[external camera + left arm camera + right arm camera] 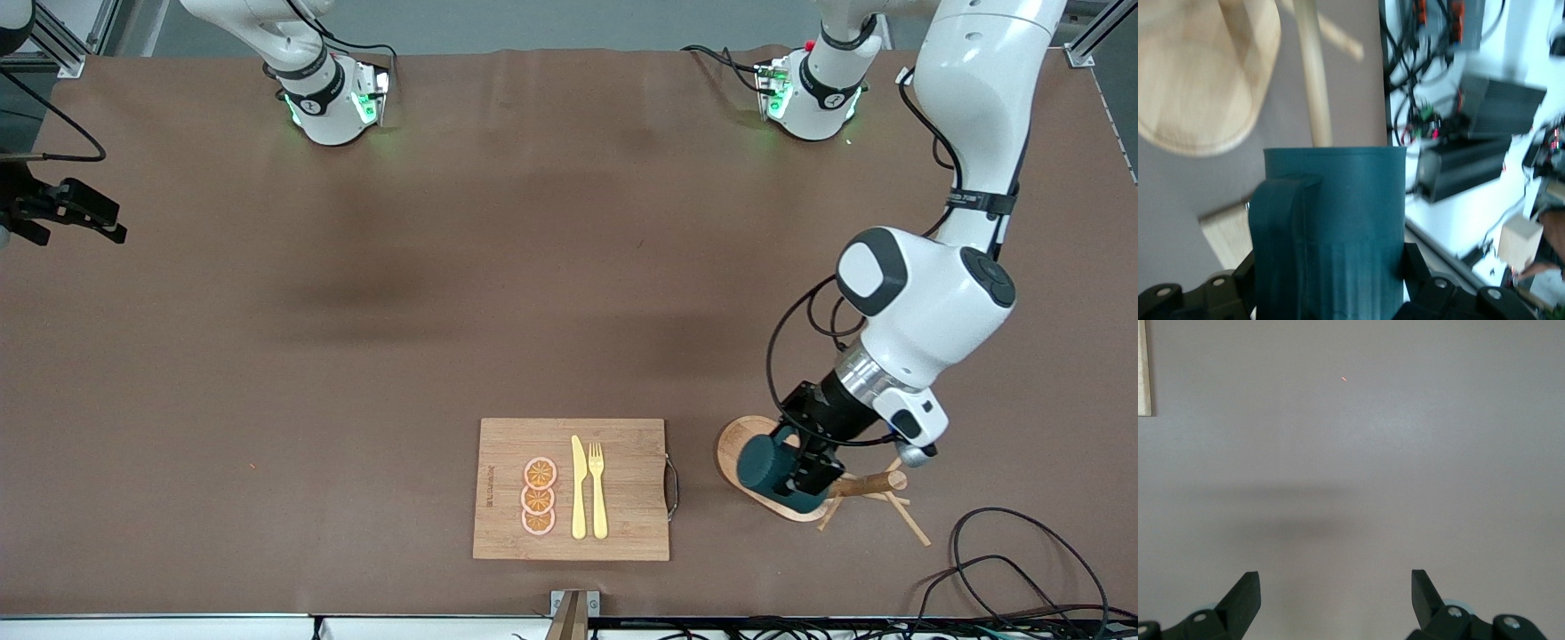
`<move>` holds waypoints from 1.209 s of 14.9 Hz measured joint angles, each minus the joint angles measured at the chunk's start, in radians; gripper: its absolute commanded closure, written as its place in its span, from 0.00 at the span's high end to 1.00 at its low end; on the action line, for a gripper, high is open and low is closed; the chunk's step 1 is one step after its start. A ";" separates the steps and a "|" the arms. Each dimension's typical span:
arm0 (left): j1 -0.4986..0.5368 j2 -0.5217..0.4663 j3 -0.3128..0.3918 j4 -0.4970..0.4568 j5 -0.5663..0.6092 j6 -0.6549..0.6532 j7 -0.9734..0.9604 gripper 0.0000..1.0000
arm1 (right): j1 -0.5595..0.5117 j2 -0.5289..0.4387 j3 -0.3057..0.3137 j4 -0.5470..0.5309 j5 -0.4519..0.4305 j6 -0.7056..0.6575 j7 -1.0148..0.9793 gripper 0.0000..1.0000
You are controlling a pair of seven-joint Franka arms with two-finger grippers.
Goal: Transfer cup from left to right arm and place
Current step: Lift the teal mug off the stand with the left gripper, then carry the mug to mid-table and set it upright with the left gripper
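The cup (766,463) is dark teal with ribbed sides. It lies on its side up in the air, over the round wooden base of the mug stand (738,440), near the table (356,356) edge closest to the front camera, toward the left arm's end. Its long way runs about flat, and one round end points toward the cutting board (498,533). I cannot tell if that end is the mouth. In the left wrist view its handle (1281,227) shows on the side.

The left gripper (805,467) is squeezed tight on the cup, one finger on each side.

The cutting board lies near that same table edge, about midway along it. It carries three orange slices (539,496), a yellow knife (579,487) and a yellow fork (597,489).

The right gripper (1336,590) waits over bare table with its fingers wide apart, holding nothing.
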 measured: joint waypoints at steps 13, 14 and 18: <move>-0.302 -0.015 -0.005 -0.006 0.320 -0.028 -0.081 0.53 | 0.000 0.000 -0.001 0.000 0.000 -0.006 0.000 1.00; -0.328 -0.003 -0.003 -0.008 0.389 -0.028 -0.122 0.53 | 0.000 0.000 -0.001 0.000 0.000 -0.015 0.000 1.00; -0.412 0.066 -0.002 -0.006 0.720 -0.028 -0.312 0.53 | 0.000 0.000 0.001 0.000 0.000 -0.025 0.000 1.00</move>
